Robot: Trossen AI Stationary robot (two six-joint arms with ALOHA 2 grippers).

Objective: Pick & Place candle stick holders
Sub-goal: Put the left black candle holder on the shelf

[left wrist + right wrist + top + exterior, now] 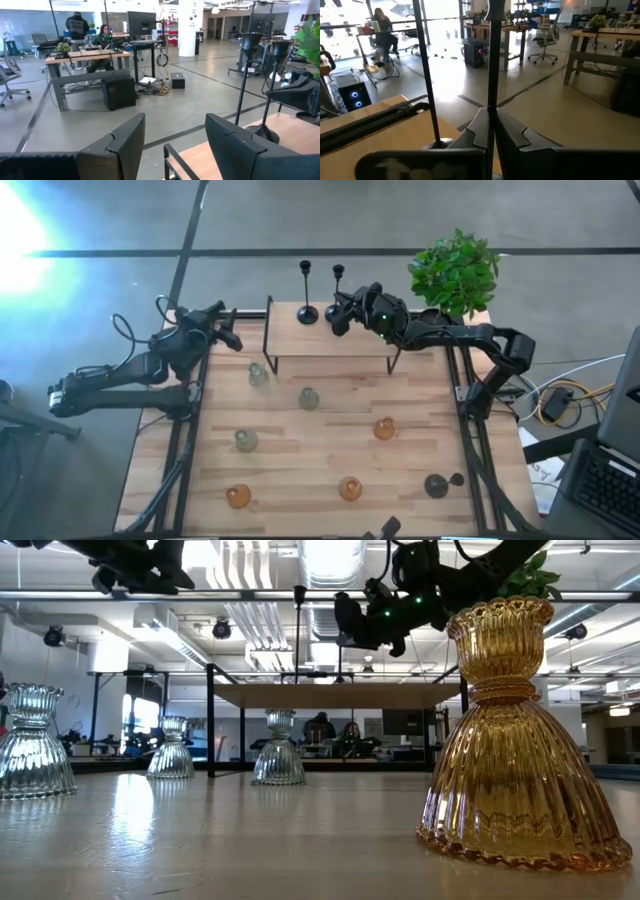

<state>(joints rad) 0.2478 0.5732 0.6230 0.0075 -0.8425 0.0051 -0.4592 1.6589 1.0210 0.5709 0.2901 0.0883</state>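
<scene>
The right gripper [491, 131] is pinched tight on the thin stem of one black candlestick [338, 288] at the shelf's [330, 335] back edge, a grip only its wrist view shows; a second candlestick [306, 292] stands just beside it. The left gripper [172, 142] hangs half open and empty off the table's [300, 470] left rear corner. From above I count three candlesticks, six small glass holders scattered on the table, the nearest amber one [508, 740] filling the low view, and one plant [455, 272].
</scene>
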